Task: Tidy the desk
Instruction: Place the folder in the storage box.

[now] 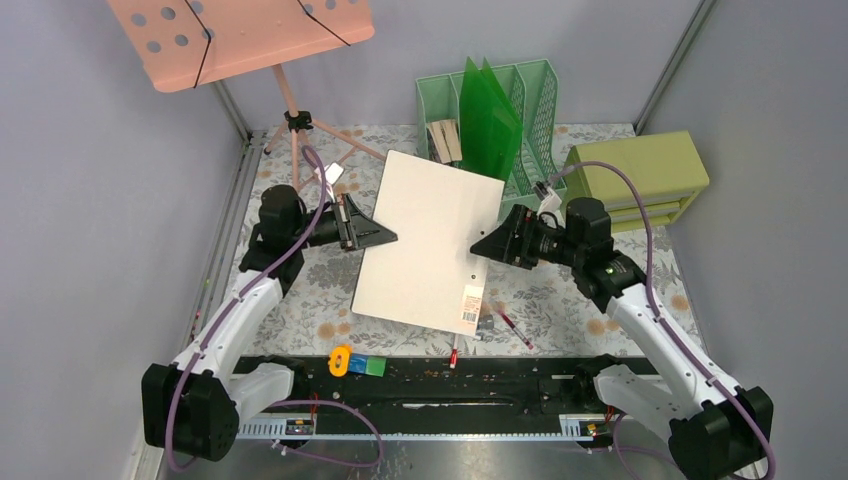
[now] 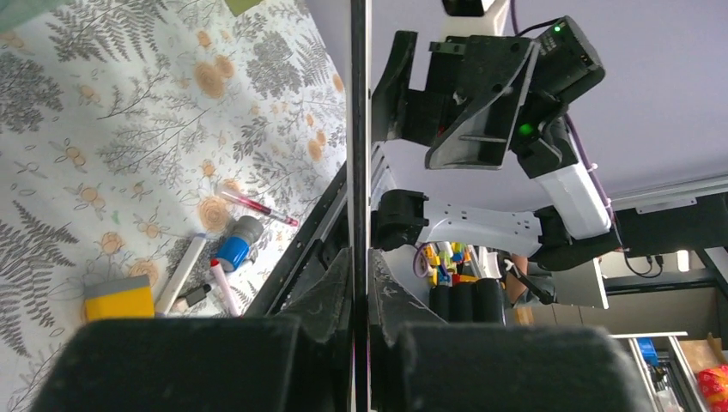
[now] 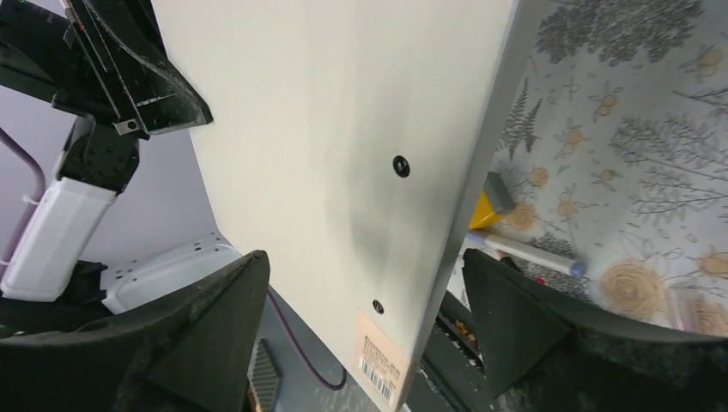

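Observation:
A white flat board (image 1: 430, 235) with a barcode sticker hangs tilted above the desk (image 1: 300, 290), a pale cloth with ferns and orange flowers. My left gripper (image 1: 385, 237) is shut on the board's left edge. In the left wrist view the board's thin edge (image 2: 359, 129) runs straight up from between the left gripper's (image 2: 360, 257) closed pads. My right gripper (image 1: 483, 245) stands open at the board's right edge. In the right wrist view the board (image 3: 343, 129) passes between the right gripper's (image 3: 365, 262) spread fingers, clear of both.
A green file organizer (image 1: 500, 110) with green folders stands at the back. Right of it is an olive drawer box (image 1: 635, 175); a pink music stand (image 1: 240, 35) is back left. Pens (image 1: 510, 325) and small yellow, blue and green items (image 1: 355, 362) lie near the front rail.

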### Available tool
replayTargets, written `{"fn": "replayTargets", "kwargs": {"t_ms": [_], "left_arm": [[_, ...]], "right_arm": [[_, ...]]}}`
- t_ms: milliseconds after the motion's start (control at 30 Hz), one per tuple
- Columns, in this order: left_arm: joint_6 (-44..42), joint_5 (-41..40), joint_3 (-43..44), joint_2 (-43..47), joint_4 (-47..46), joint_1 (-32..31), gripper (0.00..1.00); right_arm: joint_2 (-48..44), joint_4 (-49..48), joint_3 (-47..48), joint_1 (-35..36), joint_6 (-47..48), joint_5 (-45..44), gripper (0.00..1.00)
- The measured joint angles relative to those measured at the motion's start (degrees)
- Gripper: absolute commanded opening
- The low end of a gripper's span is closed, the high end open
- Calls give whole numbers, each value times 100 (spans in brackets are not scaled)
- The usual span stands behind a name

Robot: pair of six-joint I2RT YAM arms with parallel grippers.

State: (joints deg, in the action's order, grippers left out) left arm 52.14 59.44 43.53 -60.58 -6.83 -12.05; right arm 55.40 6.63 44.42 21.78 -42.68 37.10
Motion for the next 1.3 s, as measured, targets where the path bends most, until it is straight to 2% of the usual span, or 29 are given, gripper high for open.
{"fn": "replayTargets", "kwargs": {"t_ms": [33,267,467,700,933,1033,1167,1300], "left_arm": [[-72,-35,0,9,116,0,0],[-330,-120,-22,24,481,4,0],[-389,-107,-323,229,540,-13,0],[-225,-15,-763,365,304,-170,0],[-114,79,-852,468,57,-361,0],[-109,94,-852,570,-31,-415,0],[-131,101,-857,645,-31,-444,0],[-280,90,-907,621,79,-446,0]], "right_arm": [[-44,42,-17,-39,20,-26,99],[-195,168,-111,-562,133,-37,99],[7,136,-302,-1202,140,385,99],[496,-483,-562,-1661,-131,999,99],[933,-1014,-564,-1700,-295,1449,90],[1071,-1235,-560,-1707,-420,1617,82],[1132,-1790,-560,-1714,-815,1904,79],[1115,-2323,-560,-1714,-1161,2151,66]]}}
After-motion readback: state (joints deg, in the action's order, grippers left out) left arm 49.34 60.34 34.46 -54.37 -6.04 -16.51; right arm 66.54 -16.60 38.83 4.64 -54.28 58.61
